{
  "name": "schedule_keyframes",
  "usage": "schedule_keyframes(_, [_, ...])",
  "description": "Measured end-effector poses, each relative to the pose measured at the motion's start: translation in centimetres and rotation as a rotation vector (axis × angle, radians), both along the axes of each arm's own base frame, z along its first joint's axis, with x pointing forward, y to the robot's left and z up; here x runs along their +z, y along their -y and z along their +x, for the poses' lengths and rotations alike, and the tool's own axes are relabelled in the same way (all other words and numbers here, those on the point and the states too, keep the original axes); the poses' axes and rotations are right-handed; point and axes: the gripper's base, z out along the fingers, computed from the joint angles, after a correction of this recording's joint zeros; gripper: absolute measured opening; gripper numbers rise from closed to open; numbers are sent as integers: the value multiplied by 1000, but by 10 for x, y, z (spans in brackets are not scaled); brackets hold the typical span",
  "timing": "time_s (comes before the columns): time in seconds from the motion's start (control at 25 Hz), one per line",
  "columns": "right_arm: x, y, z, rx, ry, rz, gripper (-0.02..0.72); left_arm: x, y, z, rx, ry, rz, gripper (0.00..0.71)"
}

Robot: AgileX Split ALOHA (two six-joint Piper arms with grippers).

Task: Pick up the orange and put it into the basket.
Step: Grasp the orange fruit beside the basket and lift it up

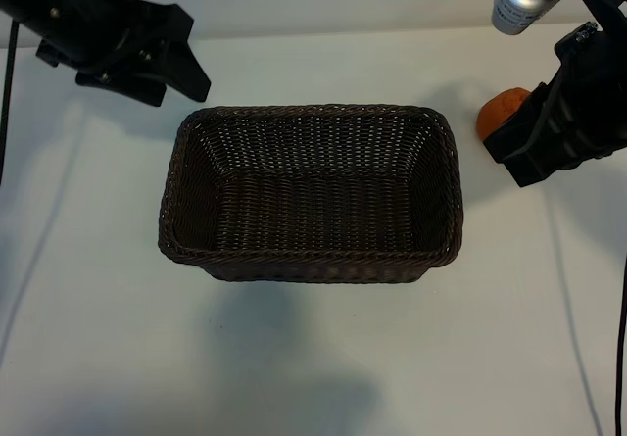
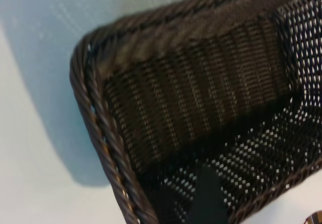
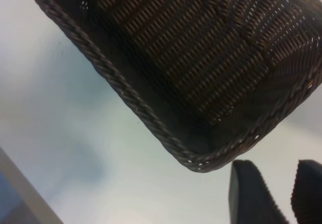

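Right hand point(image 1: 524, 152) part open near orange point(image 1: 502, 110), right of basket point(image 1: 312, 260), left hand point(image 1: 181, 73) open, far-left, white worktop point(image 1: 313, 358)

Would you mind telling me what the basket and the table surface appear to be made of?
The basket looks like dark-brown woven wicker, possibly synthetic: fine interlaced strands and a braided rim. The table seems a smooth, matte white laminate, though that is uncertain.
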Motion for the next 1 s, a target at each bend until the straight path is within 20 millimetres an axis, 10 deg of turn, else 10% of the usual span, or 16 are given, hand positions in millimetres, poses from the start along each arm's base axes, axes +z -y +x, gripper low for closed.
schedule_keyframes(1.0, [1,0,2,-45,0,19,248,-29,-33,-17,60,-106,-8,575])
